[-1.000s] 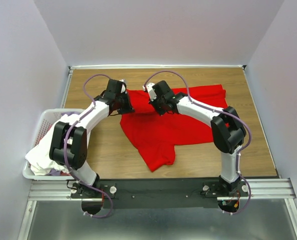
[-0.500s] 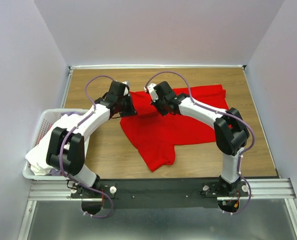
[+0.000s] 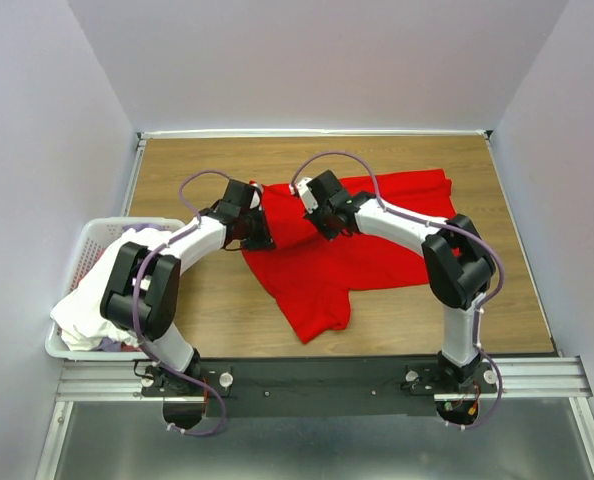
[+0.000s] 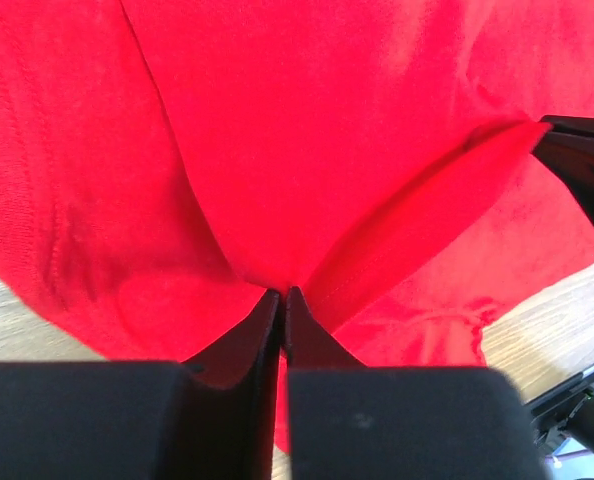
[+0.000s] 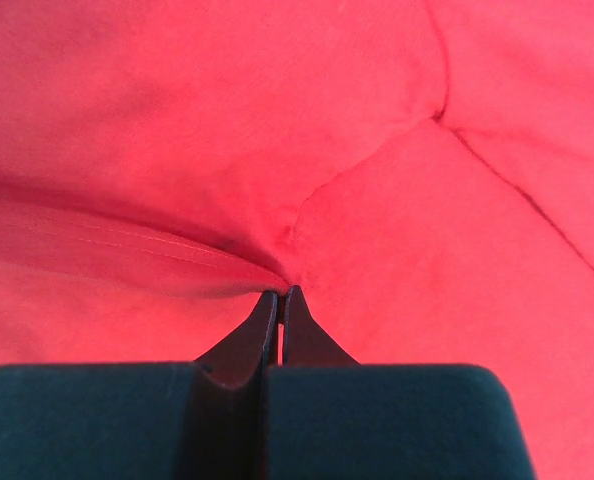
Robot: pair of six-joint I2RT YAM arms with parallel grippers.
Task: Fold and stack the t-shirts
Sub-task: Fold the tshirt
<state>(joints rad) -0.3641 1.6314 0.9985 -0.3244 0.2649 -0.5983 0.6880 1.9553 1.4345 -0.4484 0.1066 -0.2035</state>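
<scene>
A bright red t-shirt (image 3: 327, 265) lies spread on the wooden table, one part reaching toward the near edge. My left gripper (image 3: 259, 238) is shut on the shirt's left edge; in the left wrist view (image 4: 283, 295) a fold of red cloth (image 4: 307, 180) is pinched between the jaws. My right gripper (image 3: 325, 222) is shut on the shirt's upper middle; the right wrist view (image 5: 280, 293) shows the jaws pinching a red fold (image 5: 157, 260). White t-shirts (image 3: 102, 300) are heaped in the basket at left.
A white plastic laundry basket (image 3: 77, 255) sits off the table's left edge. Walls close the table's left, back and right sides. Bare wood (image 3: 217, 300) shows left of the shirt and along the front right (image 3: 457, 320).
Both grippers have moved toward me with the pinched cloth, the left one farther, folding the shirt's far-left edge over onto itself.
</scene>
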